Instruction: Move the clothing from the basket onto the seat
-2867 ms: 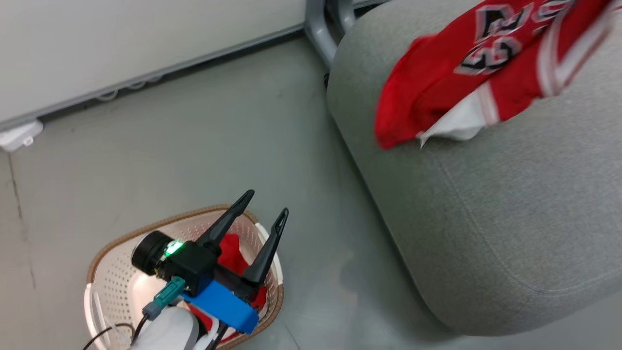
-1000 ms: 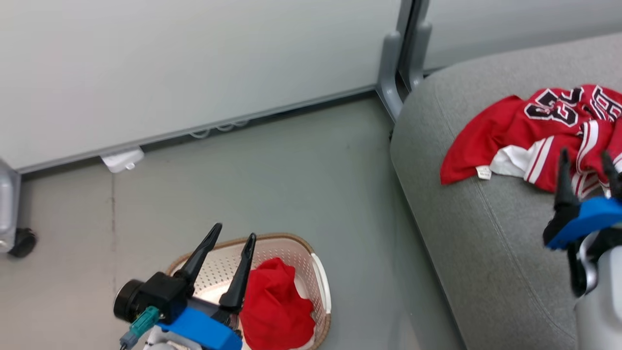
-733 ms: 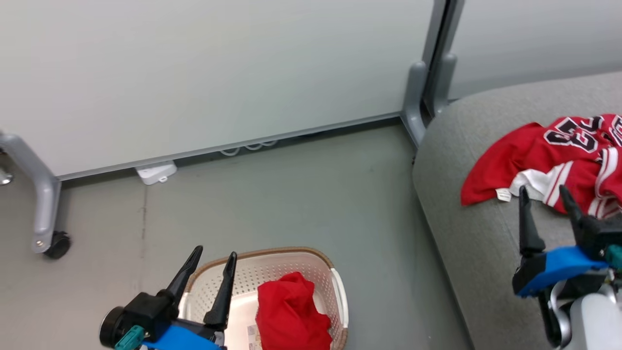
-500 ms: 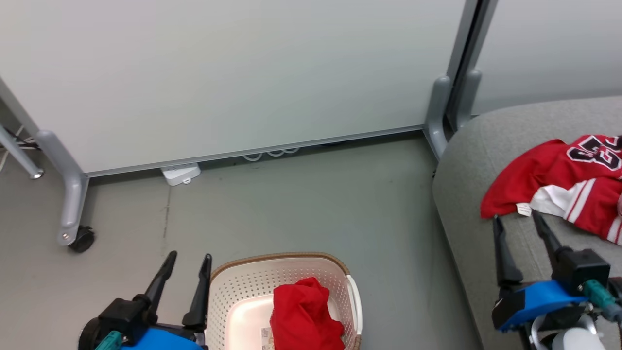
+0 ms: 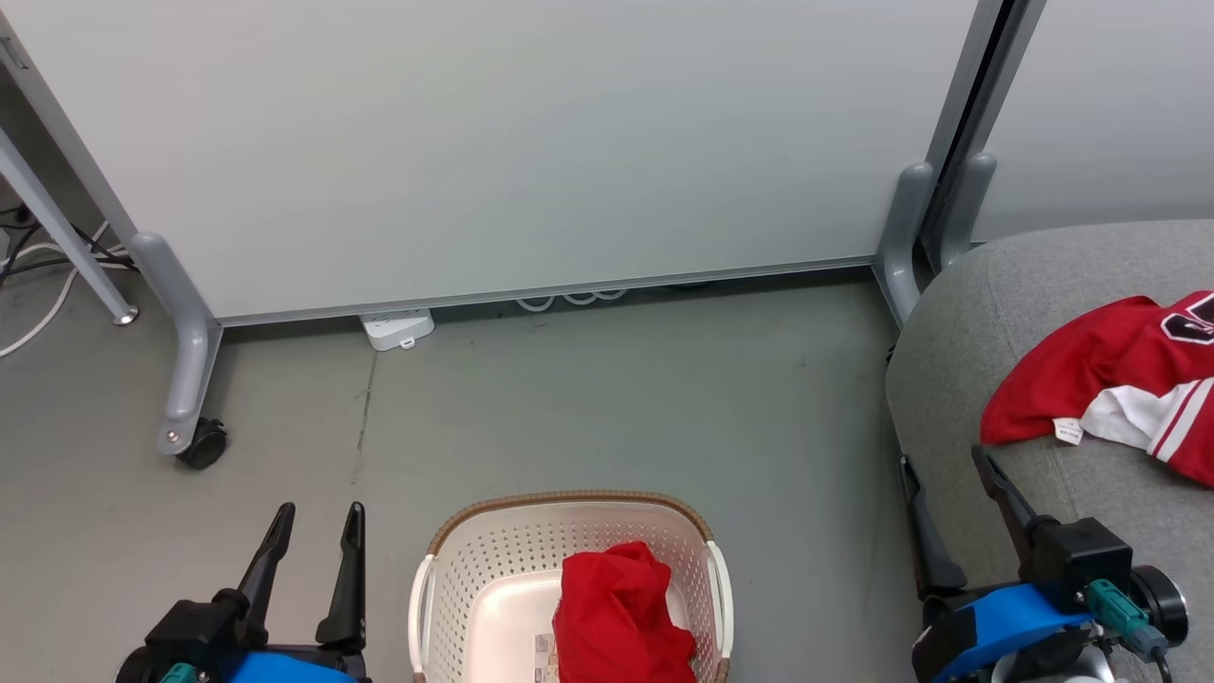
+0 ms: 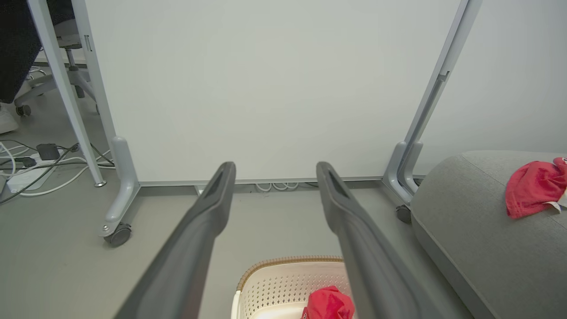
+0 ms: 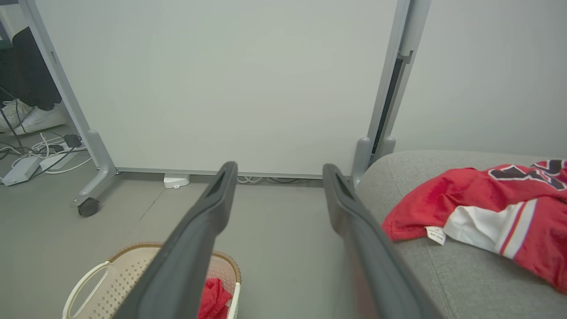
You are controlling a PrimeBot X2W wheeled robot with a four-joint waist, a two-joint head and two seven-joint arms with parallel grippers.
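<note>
Red fabric sat in two places: one bunched garment [image 5: 621, 612] in the basket [image 5: 569, 498] at bottom centre, a striped garment [image 5: 1091, 379] on the grey seat [image 5: 958, 313] at right. The left claw [image 5: 320, 514] and right claw [image 5: 944, 462] stood spread, empty. Likely halfway; next, the left claw must drop into the basket and pinch that bunch

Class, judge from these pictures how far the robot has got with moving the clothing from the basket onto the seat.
Done: one red garment with numerals lies on the grey seat. In hand: nothing; the left gripper and right gripper hover with open, empty jaws. Left: a second red garment lies bunched in the basket, to be picked up and carried to the seat.
</note>
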